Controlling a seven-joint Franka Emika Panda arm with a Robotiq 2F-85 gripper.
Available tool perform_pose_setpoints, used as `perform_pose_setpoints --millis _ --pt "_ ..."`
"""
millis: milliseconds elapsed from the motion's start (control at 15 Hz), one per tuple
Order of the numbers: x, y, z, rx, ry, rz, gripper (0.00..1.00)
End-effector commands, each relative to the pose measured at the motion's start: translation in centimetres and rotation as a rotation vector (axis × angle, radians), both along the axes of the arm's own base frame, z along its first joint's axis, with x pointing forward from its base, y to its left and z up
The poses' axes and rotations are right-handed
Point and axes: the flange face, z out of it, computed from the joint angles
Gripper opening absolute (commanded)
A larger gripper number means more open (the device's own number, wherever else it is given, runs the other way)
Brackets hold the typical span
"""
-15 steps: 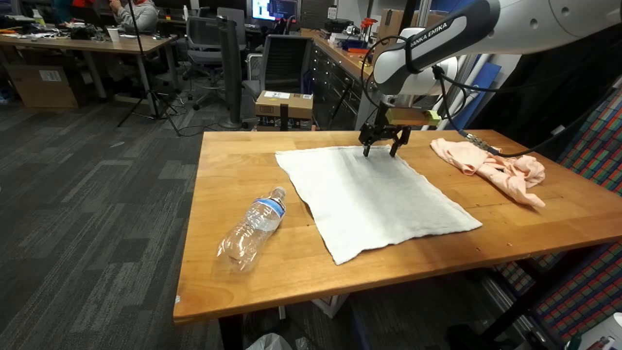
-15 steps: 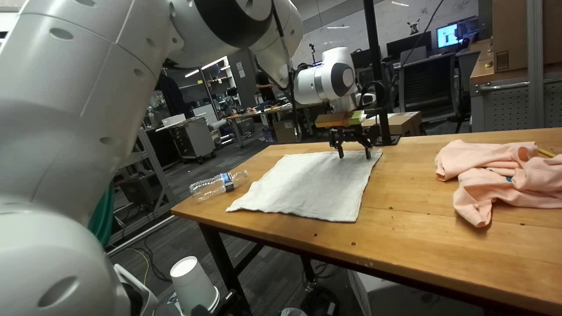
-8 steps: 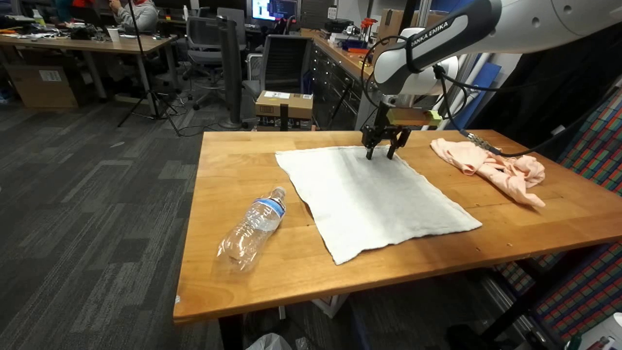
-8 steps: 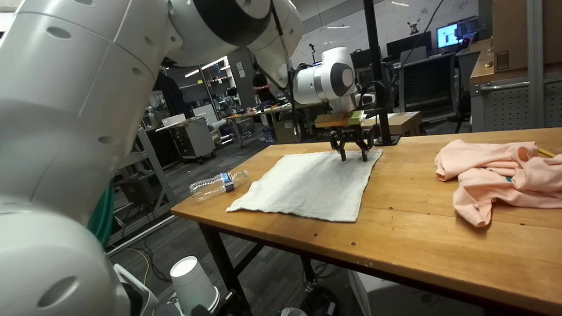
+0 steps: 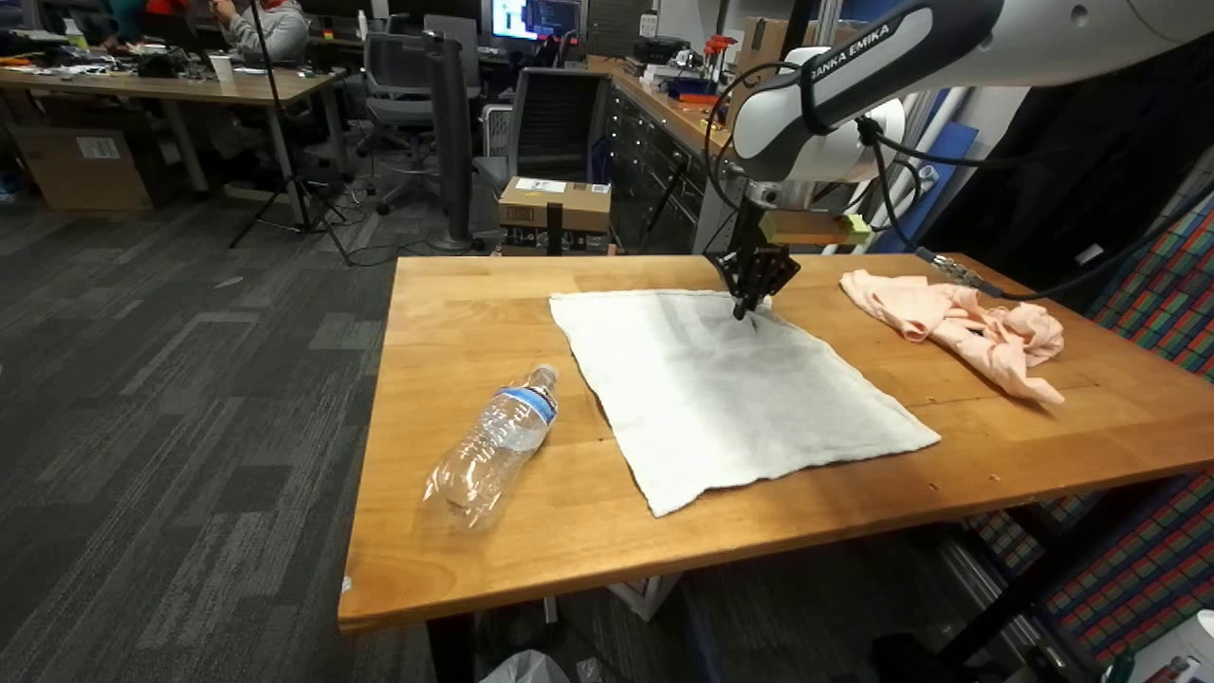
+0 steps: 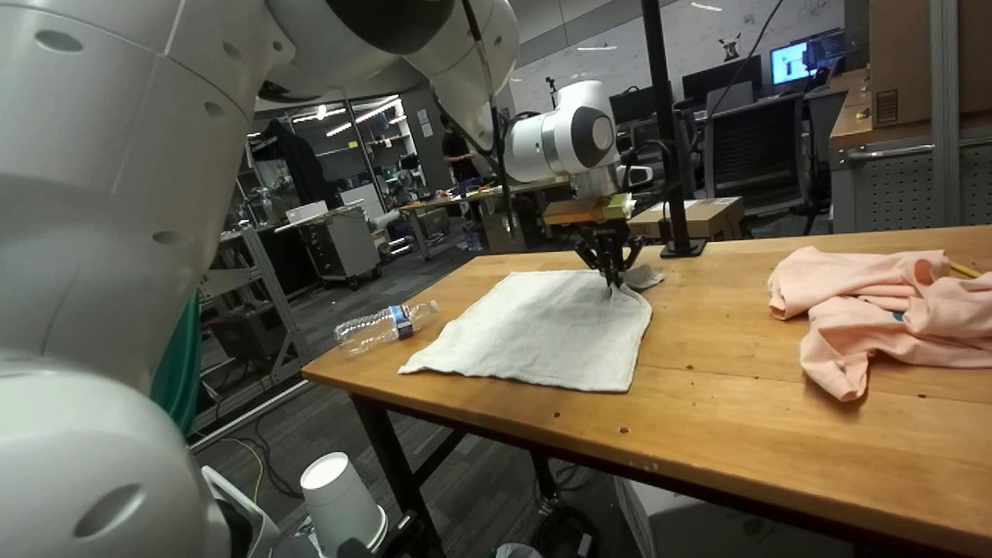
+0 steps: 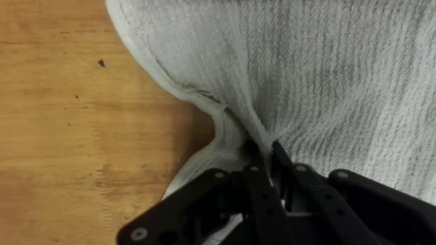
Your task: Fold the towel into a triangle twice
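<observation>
The white towel [image 5: 740,398] lies mostly flat and unfolded on the wooden table. My gripper [image 6: 614,284] points down near one far corner of the towel [image 6: 535,333], shut on a pinched ridge of its fabric. In the wrist view, a crease of towel [image 7: 323,75] runs between the two black fingertips of the gripper [image 7: 263,148]. Beside the grip, the hem curves inward over bare wood. A small corner flap stays behind the fingers, resting on the table in an exterior view.
A clear plastic bottle [image 5: 493,446] lies on its side beside the towel. On the opposite side sits a crumpled pink cloth [image 5: 958,327]. A black post [image 6: 670,155] rises at the table's back edge [image 6: 744,242], close to the gripper.
The gripper's fingers have come together and gathered towel between them. The towel's far edge has been drawn in and its corner is now puckered. The arm has shifted slightly.
</observation>
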Motion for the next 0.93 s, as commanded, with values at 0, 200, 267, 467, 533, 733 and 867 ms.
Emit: perform_pose_setpoints --millis 0,200,267,467,533,733,867 --pt "-2.9 1.0 2.0 -0.022 0.004 0.009 0.0" --pt "-5.0 2.7 4.4 -0.054 -0.037 0.02 0.04" --pt "-5.8 3.6 5.7 -0.07 -0.059 0.024 0.04" --pt "-8.9 7.1 9.8 -0.118 -0.152 0.054 0.04" --pt "-10.0 8.0 10.8 -0.131 -0.174 0.055 0.04" --pt "-14.1 9.6 12.5 -0.165 -0.189 0.009 0.04" --pt "-16.8 9.9 12.6 -0.182 -0.185 -0.02 0.04"
